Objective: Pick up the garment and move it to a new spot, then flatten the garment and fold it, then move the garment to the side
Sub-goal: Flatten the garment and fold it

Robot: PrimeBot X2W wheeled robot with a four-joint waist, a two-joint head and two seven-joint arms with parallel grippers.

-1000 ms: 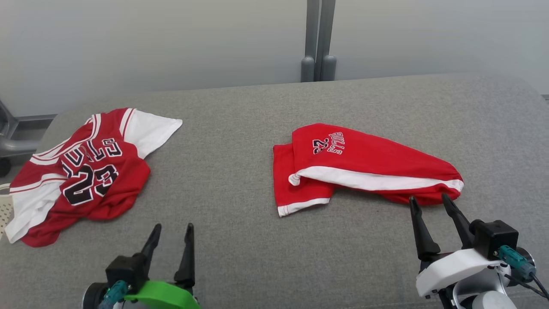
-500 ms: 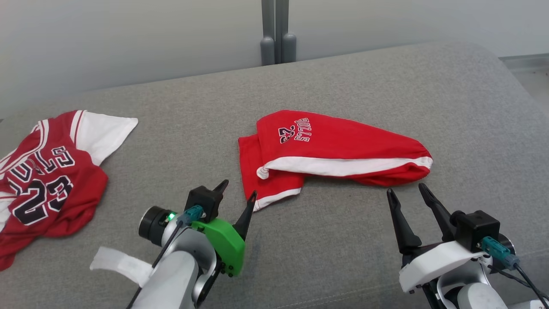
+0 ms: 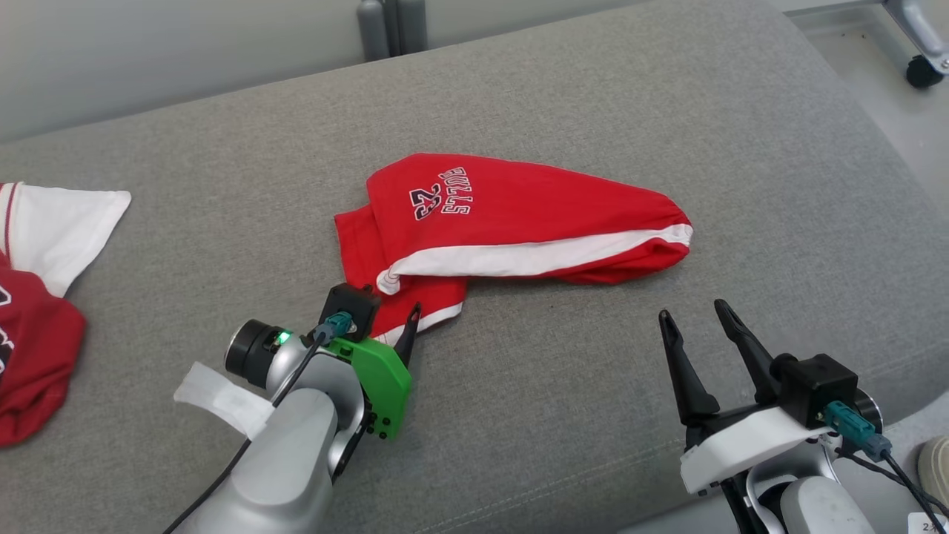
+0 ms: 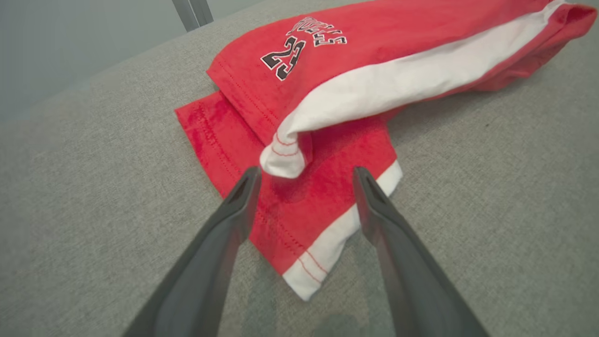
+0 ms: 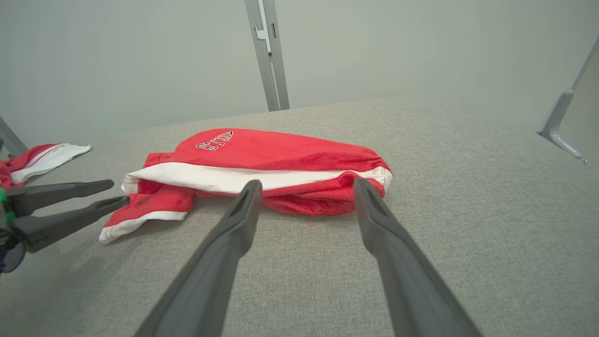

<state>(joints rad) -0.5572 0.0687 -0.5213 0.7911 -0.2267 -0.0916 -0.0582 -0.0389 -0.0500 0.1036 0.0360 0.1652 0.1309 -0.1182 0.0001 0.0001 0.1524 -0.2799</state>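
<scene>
In the head view the red shorts [image 3: 519,215] lie crumpled in the middle of the frame on the grey counter [image 3: 593,89], with their white-trimmed leg ends toward the lower left. The left claw [image 3: 393,300] sits at that hem, and the right claw [image 3: 692,310] stands with its fingers apart at the lower right, short of the shorts' right end and clear of the cloth. A red and white jersey [image 3: 37,341] lies at the left edge. In the left wrist view the left claw [image 4: 305,171] is spread wide over the lower leg of the red shorts [image 4: 374,42], one finger to each side; whether they touch the cloth I cannot tell. In the right wrist view the right claw [image 5: 306,182] gapes just before the red shorts [image 5: 281,152], and the left claw [image 5: 118,192] reaches in from the left edge, its fingers apart.
</scene>
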